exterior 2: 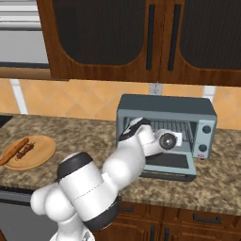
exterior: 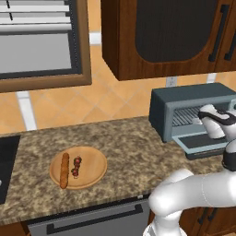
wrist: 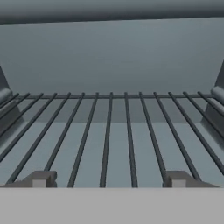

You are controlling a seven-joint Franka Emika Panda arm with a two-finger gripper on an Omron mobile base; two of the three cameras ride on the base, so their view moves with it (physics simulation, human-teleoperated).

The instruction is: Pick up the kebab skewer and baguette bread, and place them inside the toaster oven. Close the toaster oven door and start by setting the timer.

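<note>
Gripper: I see my gripper (wrist: 109,178) held at the mouth of the toaster oven (exterior 2: 165,123), its two finger tips (wrist: 40,178) spread wide apart with nothing between them, just above the front of the wire rack (wrist: 109,135)
Wire rack: its bars run from front to back, straight away from my hand; the rack is bare and the grey back wall stands beyond it
Toaster oven door: I see the toaster oven door (exterior 2: 169,164) dropped down flat in front of the cavity, lying over the counter (exterior: 129,138) under my wrist
Oven position: it sits at the right end of the counter against the tiled wall, with its control strip (exterior 2: 205,136) on the right side
Baguette bread: I see the baguette bread (exterior: 64,170) lying flat on the round wooden plate (exterior: 94,163), on the plate's left side, long axis running from the near rim toward the far rim
Kebab skewer: the kebab skewer (exterior: 76,167) lies just right of the loaf, roughly parallel to it and shorter, close beside it; I cannot tell whether they touch
Plate position: well apart from the oven, to its left, near the counter's front edge
Open room: bare speckled counter stretches between plate and oven; a dark cooktop (exterior: 8,159) borders the plate's left
</note>
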